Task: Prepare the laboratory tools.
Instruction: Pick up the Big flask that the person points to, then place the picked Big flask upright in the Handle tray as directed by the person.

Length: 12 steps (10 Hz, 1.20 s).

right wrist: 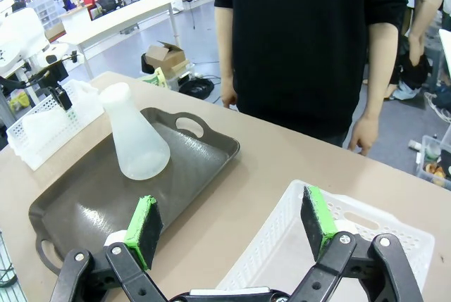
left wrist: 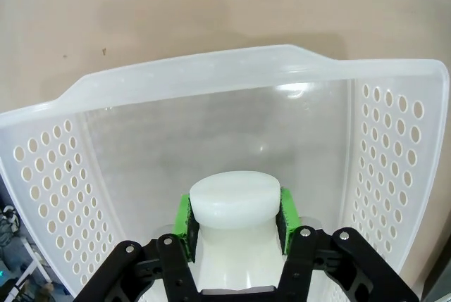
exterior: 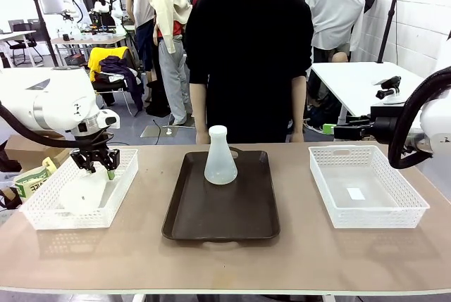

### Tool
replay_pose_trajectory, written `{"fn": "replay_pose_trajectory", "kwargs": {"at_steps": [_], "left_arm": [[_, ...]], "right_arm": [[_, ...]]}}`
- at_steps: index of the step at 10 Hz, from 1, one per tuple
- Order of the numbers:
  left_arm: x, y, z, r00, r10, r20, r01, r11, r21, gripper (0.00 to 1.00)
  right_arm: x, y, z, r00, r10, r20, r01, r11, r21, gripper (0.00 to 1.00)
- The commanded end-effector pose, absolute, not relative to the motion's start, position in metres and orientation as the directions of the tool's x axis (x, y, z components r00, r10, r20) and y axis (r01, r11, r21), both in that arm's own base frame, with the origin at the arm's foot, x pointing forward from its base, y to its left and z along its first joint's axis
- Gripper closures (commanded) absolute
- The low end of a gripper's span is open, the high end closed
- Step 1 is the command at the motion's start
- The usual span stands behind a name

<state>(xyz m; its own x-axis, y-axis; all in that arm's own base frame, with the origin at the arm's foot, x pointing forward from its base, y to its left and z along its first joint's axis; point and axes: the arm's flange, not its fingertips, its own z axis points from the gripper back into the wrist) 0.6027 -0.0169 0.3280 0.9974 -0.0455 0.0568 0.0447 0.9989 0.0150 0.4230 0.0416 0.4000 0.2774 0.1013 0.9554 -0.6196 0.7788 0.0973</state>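
A: Left end effector [left wrist: 235,219], status?
B: Closed on the neck of a frosted flask [left wrist: 232,207] lying inside the left white basket [left wrist: 394,140]; green pads [left wrist: 184,219] press both sides of the neck. In the front view the flask's round base [exterior: 83,194] faces the camera.

A: Right end effector [right wrist: 232,224]?
B: Fingers spread apart, holding nothing, hovering over the far rim of the right white basket [right wrist: 282,246].

A: Second flask [exterior: 220,155]?
B: Upright on the dark brown tray [exterior: 220,214], far half, mid-desk [exterior: 296,260] between the baskets.

A: Person [exterior: 248,55]?
B: Standing at the far edge, arms down.
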Motion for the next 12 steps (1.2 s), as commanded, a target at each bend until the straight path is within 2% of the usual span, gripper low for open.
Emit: {"fn": "replay_pose_trajectory", "kwargs": {"at_steps": [1,12], "left_arm": [[0.6035,-0.0190,0.3286,0.996,-0.058,0.065,0.057,0.998,0.016,1.00],[0.6035,-0.0190,0.3286,0.996,-0.058,0.065,0.057,0.998,0.016,1.00]], "right_arm": [[0.4220,0.0420,0.3992,0.291,0.099,0.952,-0.618,0.779,0.108,0.00],[0.4220,0.0420,0.3992,0.291,0.099,0.952,-0.618,0.779,0.108,0.00]]}}
